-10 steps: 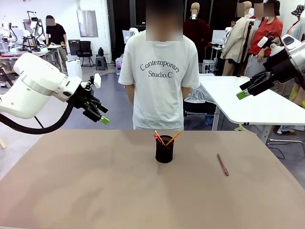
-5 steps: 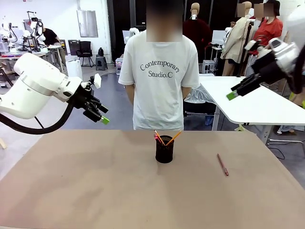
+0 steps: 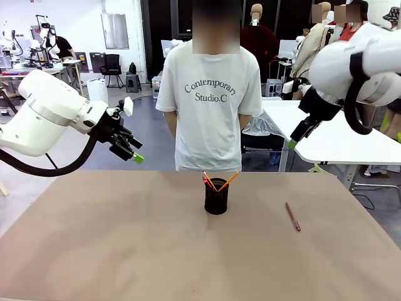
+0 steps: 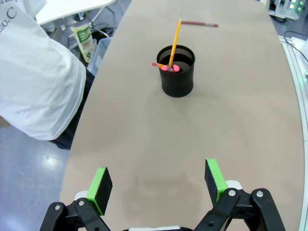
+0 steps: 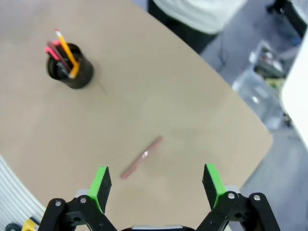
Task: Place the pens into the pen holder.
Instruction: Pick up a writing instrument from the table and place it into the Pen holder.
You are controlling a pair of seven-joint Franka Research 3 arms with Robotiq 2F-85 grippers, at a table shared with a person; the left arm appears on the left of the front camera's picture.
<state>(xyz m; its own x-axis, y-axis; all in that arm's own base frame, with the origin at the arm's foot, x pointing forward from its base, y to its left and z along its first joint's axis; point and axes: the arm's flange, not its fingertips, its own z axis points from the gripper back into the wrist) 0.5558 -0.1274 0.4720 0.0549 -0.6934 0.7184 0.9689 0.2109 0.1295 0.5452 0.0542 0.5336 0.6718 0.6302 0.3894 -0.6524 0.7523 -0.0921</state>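
- Both of mine are up high and empty. The left gripper (image 3: 133, 150) hangs over the left part of the table (image 3: 113, 251), pads spread wide, nothing between them.
- The right gripper (image 3: 297, 137) is raised over the right part, jaws also wide apart and empty.
- The one to get is the red pen (image 3: 292, 216), flat on the table, well right of the holder (image 3: 216, 196).
- The holder sits mid-table with the pencil (image 3: 228, 181) and another pen leaning in it.
- The red pen is on my right arm's side, so I judge that arm the nearer. The left would have to reach past the holder.
- In the right wrist view the red pen (image 5: 141, 158) lies below and ahead of the gripper (image 5: 157, 185), inside the span of my pads.
- Its long axis runs slantwise to the line between my pads, so I reckon a wrist roll comes before the descent.
- The front view gives the height that the wrist views hide.
- The left wrist view puts the red pen (image 4: 199, 23) beyond the holder (image 4: 177, 72), far from that gripper (image 4: 158, 180).
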